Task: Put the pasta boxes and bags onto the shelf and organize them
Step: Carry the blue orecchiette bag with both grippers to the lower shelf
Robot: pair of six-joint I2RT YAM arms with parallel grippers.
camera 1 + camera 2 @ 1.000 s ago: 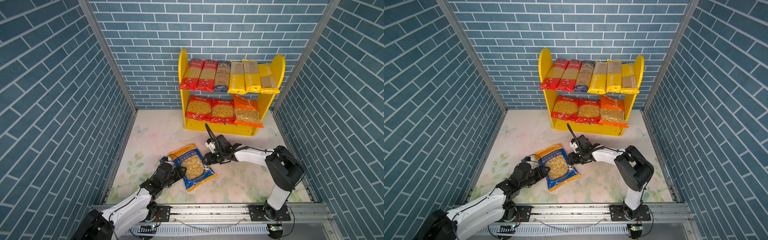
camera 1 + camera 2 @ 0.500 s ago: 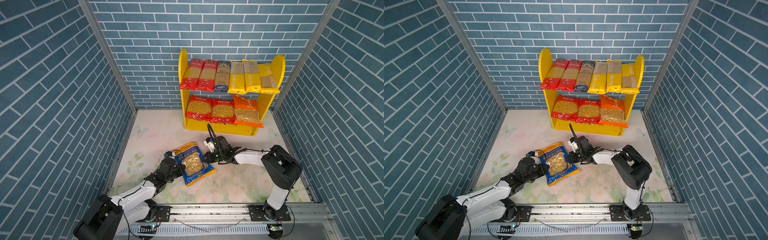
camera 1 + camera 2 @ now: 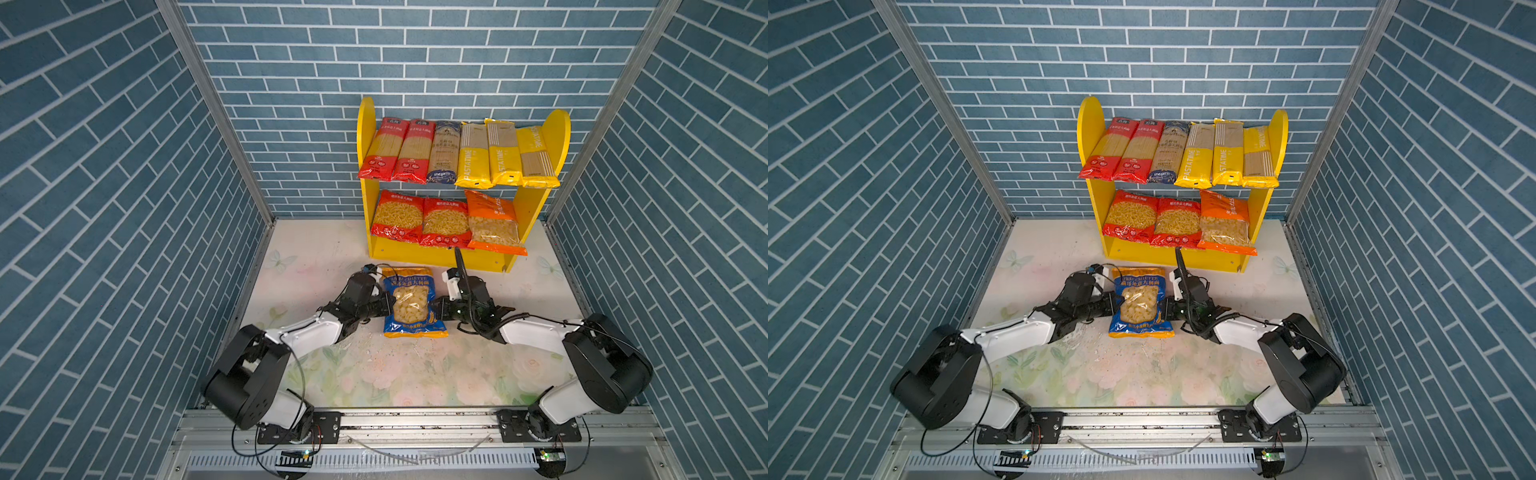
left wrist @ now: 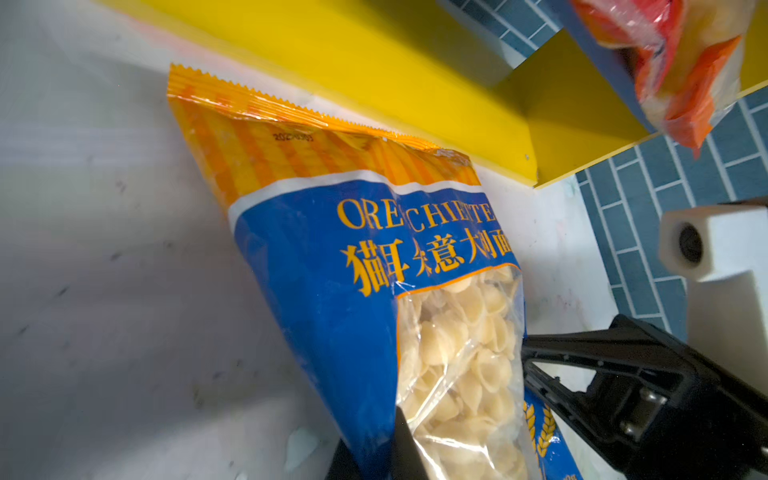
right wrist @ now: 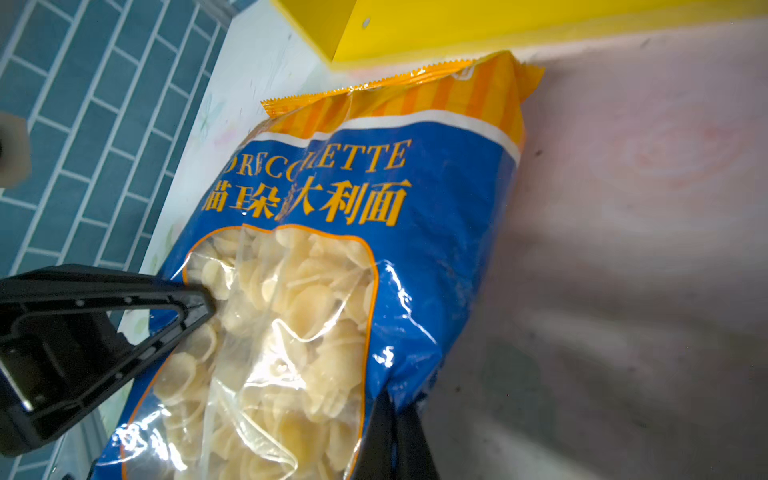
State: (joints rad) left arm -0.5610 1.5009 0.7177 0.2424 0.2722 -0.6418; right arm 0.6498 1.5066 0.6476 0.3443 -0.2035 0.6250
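Yellow two-tier wooden shelf (image 3: pixel 436 255) stands at the tabletop's rear edge; glossy blue-and-orange orecchiette bag (image 3: pixel 411 301) is held above mid-tabletop just before it, long axis toward the shelf; left gripper (image 3: pixel 386 307) and right gripper (image 3: pixel 436 309) pinch its opposite long edges, equally near.

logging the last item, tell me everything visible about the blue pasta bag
The blue pasta bag is glossy plastic with an orange striped serrated top, ORECCHIETTE lettering and a clear window showing pale shells. It is held up in front of the shelf, with the left end effector and right end effector shut on its side edges.
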